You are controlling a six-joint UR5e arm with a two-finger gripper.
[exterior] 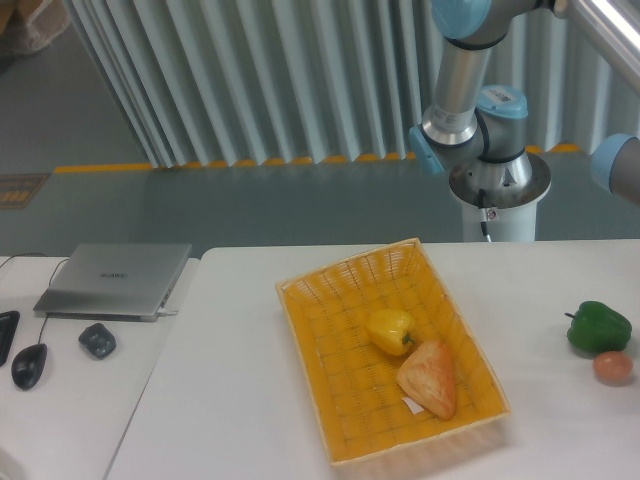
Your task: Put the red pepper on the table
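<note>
The red pepper is out of view. The white table (pixel 250 380) fills the lower half of the camera view. Only parts of the arm show: its base (pixel 497 185) behind the table, an upright link (pixel 455 80) and a joint (pixel 622 165) at the right edge. The gripper itself is outside the frame, so its state does not show.
A yellow woven basket (pixel 320 300) sits mid-table, holding a yellow pepper (pixel 389 330) and a piece of bread (pixel 430 377). A green pepper (pixel 598 326) and a small orange-pink round fruit (pixel 612 367) lie at the right edge. A laptop (pixel 113 279), mouse (pixel 29 365) and small dark object (pixel 97 340) are on the left.
</note>
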